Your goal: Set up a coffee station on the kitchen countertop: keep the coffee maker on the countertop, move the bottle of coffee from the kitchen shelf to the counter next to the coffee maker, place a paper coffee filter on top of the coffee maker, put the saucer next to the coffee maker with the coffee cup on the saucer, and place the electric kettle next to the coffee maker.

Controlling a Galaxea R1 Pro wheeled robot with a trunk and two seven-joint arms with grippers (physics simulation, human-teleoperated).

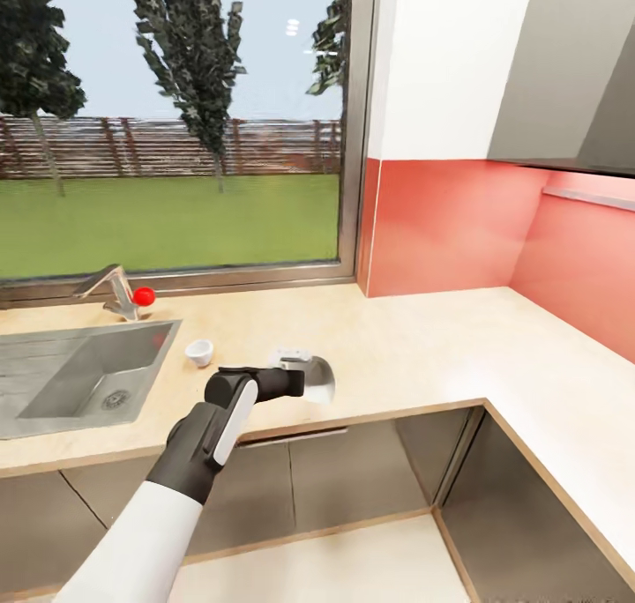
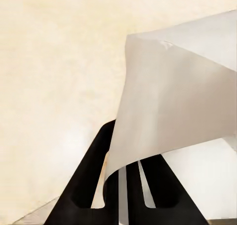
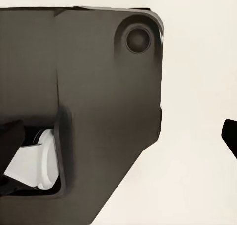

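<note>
My left gripper (image 1: pixel 298 384) hangs just above the beige countertop (image 1: pixel 414 347), near its front edge. It is shut on a white paper coffee filter (image 1: pixel 317 375). In the left wrist view the filter (image 2: pixel 173 101) is a curled sheet pinched between the black fingers (image 2: pixel 94 175), with bare counter behind it. A small white coffee cup (image 1: pixel 199 352) stands upright on the counter between the sink and the gripper, a short way to the gripper's left. The right wrist view looks at a dark grey part of the robot's body (image 3: pixel 98 87) against a pale surface.
A steel sink (image 1: pixel 53 383) with a faucet (image 1: pixel 110 290) and a red knob (image 1: pixel 144 296) sits at the left under the window. The counter turns an L corner at the right along a red wall (image 1: pixel 450 224). A grey hood (image 1: pixel 573 65) hangs at the upper right.
</note>
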